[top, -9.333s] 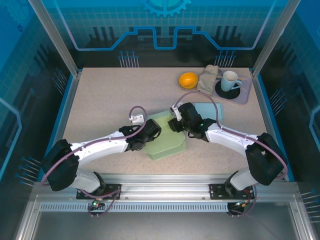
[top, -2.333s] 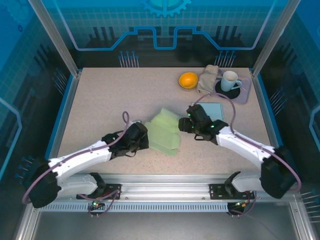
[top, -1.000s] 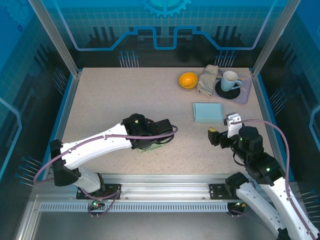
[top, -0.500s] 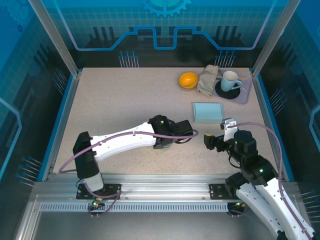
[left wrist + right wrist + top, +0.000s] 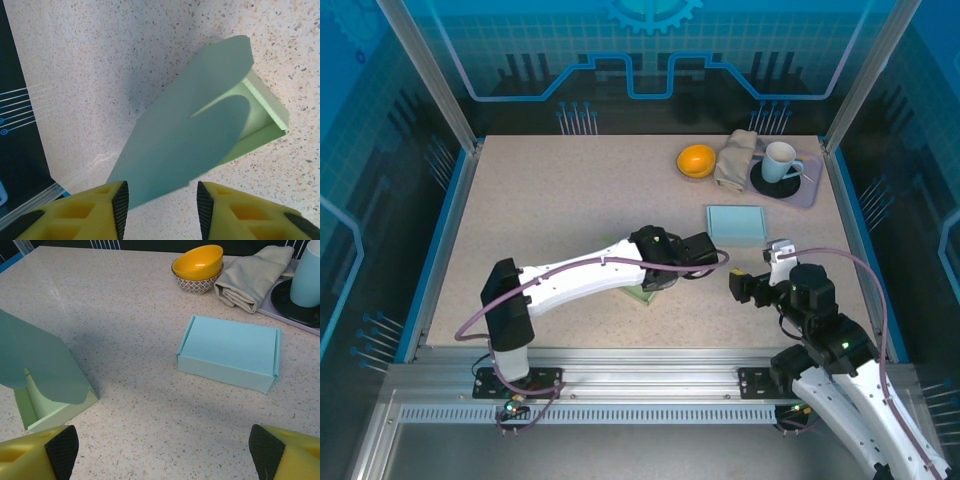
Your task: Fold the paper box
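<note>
Paper box (image 5: 200, 130), pale green, rests on the speckled worktop (image 5: 550, 200) near the middle of its near half, inside a blue-walled enclosure. Open surface lies on every side of it.

The left arm (image 5: 580, 278) reaches across the worktop to it, so the left hand (image 5: 161, 207) hangs right above the box and is plainly the nearer one. The right arm (image 5: 840, 345) is drawn back toward its base. Its right hand (image 5: 163, 447) is well apart from the box, which lies off to that hand's left.

From the left wrist, the box's long axis runs away from the hand on a slant toward the upper right. The open tray is at the far end and the rounded lid flap rises toward the camera. The flap is up and not tucked in, so I judge the closing fold not yet done. The next push would have to travel along that axis.

The left hand's yellow pads stand apart, with the flap's near edge just ahead of them, pinching nothing. The right hand is spread wide and empty.

Farther back and to the right sit a finished blue box (image 5: 227, 352), a folded towel (image 5: 252, 272), an orange bowl (image 5: 196, 267) and a mug (image 5: 306, 270), all well clear of the work.
</note>
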`<control>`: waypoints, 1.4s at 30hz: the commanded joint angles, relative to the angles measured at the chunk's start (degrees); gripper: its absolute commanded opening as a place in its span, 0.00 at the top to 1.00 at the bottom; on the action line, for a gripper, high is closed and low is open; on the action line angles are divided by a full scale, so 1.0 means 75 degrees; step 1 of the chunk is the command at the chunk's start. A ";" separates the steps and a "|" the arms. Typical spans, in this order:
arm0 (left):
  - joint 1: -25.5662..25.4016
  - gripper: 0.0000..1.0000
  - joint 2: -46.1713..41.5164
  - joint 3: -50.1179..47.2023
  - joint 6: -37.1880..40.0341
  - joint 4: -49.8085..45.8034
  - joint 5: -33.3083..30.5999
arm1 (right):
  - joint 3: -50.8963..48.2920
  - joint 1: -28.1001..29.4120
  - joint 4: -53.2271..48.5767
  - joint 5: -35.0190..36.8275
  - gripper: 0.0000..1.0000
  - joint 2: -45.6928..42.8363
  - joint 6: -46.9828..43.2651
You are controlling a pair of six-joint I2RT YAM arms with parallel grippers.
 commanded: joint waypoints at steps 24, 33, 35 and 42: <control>0.4460 0.37 -0.6874 -0.3986 -0.4730 0.3456 0.2278 | 0.2779 0.3298 0.0072 0.0449 0.19 0.4470 -0.1623; 0.4450 0.29 -0.9328 -0.5072 -0.4278 0.2807 0.2003 | 0.5288 0.4669 -0.1283 0.1850 0.19 0.7314 -0.2345; 0.4449 0.27 -0.9785 -0.5427 -0.4239 0.2715 0.1868 | 0.5732 0.4773 -0.1479 0.2021 0.18 0.7844 -0.2559; 0.4455 0.25 -1.0375 -0.6492 -0.4358 0.2835 0.1975 | 0.6580 0.4649 -0.1766 0.3046 0.19 0.9359 -0.3602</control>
